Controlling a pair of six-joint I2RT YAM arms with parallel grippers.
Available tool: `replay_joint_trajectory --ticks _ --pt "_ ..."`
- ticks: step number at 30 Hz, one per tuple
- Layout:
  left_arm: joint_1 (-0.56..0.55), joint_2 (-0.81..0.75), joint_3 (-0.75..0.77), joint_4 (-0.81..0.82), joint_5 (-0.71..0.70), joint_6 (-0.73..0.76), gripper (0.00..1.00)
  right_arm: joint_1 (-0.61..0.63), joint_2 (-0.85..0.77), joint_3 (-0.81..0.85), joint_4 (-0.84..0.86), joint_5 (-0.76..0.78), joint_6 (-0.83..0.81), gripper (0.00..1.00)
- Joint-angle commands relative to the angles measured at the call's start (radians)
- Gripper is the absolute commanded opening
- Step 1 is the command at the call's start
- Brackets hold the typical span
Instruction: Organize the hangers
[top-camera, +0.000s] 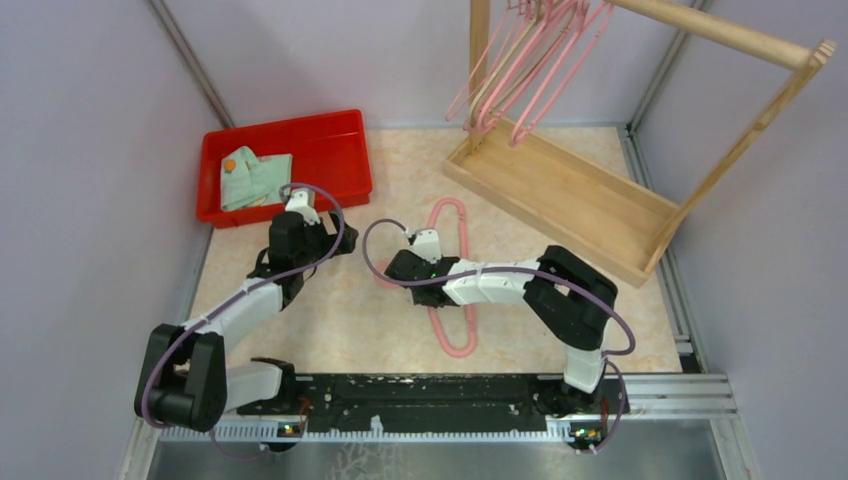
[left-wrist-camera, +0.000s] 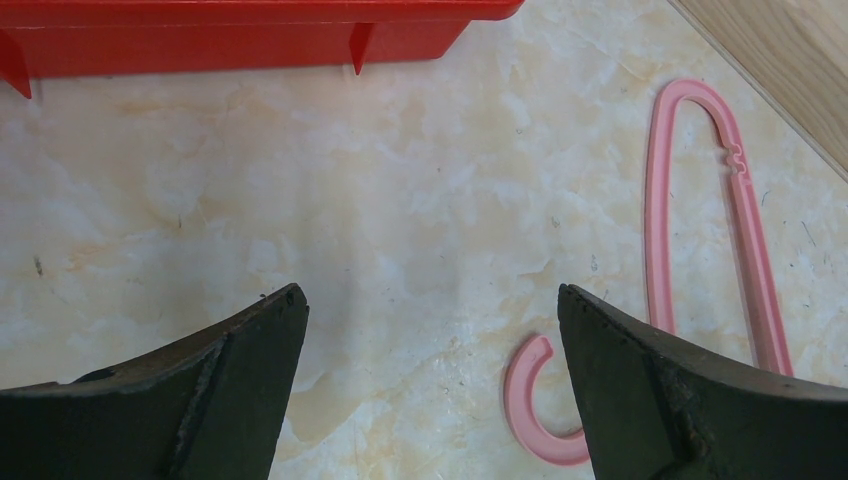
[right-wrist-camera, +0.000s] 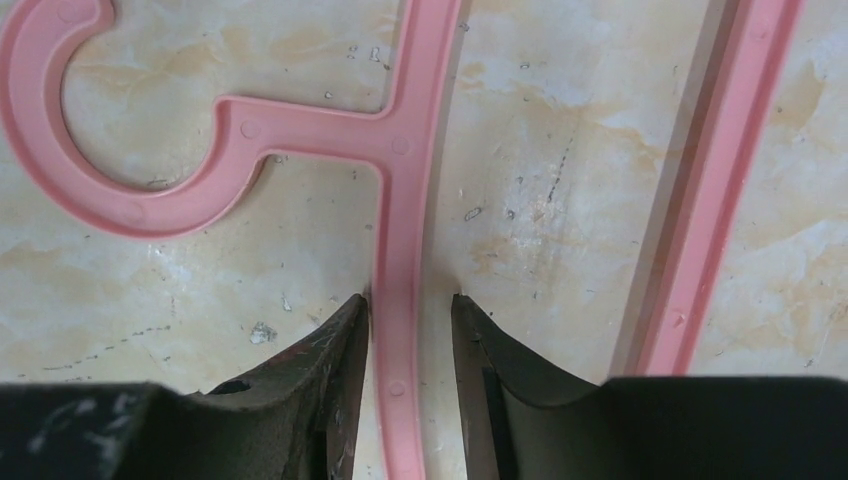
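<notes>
item: pink hanger (right-wrist-camera: 400, 200), flat on desk (left-wrist-camera: 250, 200); other hangers (top-camera: 530, 60) on rack (top-camera: 560, 190). right gripper (right-wrist-camera: 408, 300): narrow, jaws straddling its bar, not clamped. left gripper (left-wrist-camera: 430, 300): wide, empty. risk: bar slips or pivots on closing (thin plastic, smooth desk).

From above, my right arm (top-camera: 500, 283) covers the middle of the pink hanger (top-camera: 447, 201) on the table (top-camera: 330, 330), and the hooks of the hanging hangers (top-camera: 545, 70) run off the view's top. At my left end effector (left-wrist-camera: 430, 300), one finger (left-wrist-camera: 680, 400) hides part of that hanger's hook.
</notes>
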Motion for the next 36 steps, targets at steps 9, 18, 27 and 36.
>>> replay_joint_trajectory --ticks 9,18,27,36 --pt "-0.003 -0.027 -0.023 0.031 -0.012 0.005 1.0 0.049 0.135 -0.089 -0.263 -0.028 -0.033 0.0" --pt "-0.003 -0.016 -0.01 0.021 -0.017 0.012 1.0 0.017 -0.206 -0.156 -0.145 -0.108 -0.066 0.0" --pt "-0.003 -0.018 0.001 0.012 -0.011 0.012 1.0 -0.097 -0.602 -0.315 -0.021 -0.245 -0.036 0.0" --pt "-0.003 0.004 0.013 0.007 -0.002 0.015 1.0 -0.167 -0.919 -0.365 -0.12 -0.176 0.04 0.0"
